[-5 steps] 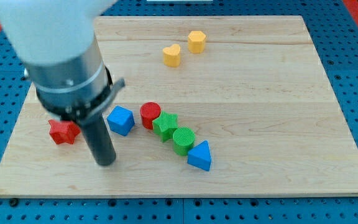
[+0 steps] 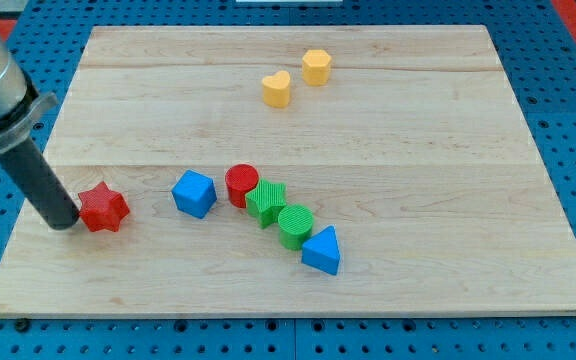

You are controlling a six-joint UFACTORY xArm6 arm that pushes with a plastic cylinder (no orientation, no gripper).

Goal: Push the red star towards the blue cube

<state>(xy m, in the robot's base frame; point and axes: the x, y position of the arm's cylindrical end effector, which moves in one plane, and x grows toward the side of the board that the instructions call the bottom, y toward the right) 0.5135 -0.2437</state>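
The red star (image 2: pixel 103 208) lies on the wooden board (image 2: pixel 368 120) at the view's left. The blue cube (image 2: pixel 194 193) sits to its right, a gap apart. My tip (image 2: pixel 64 222) rests on the board just left of the red star, touching or nearly touching its left side. The dark rod slants up to the view's upper left.
A red cylinder (image 2: pixel 241 185), a green star (image 2: pixel 266 201), a green cylinder (image 2: pixel 294 225) and a blue triangle (image 2: pixel 322 250) form a diagonal row right of the blue cube. A yellow heart (image 2: pixel 277 89) and a yellow hexagon (image 2: pixel 315 67) sit near the top.
The rod moved left, from between the red star and the blue cube to the star's left side. The arm body has left most of the view. The blocks have not visibly moved.
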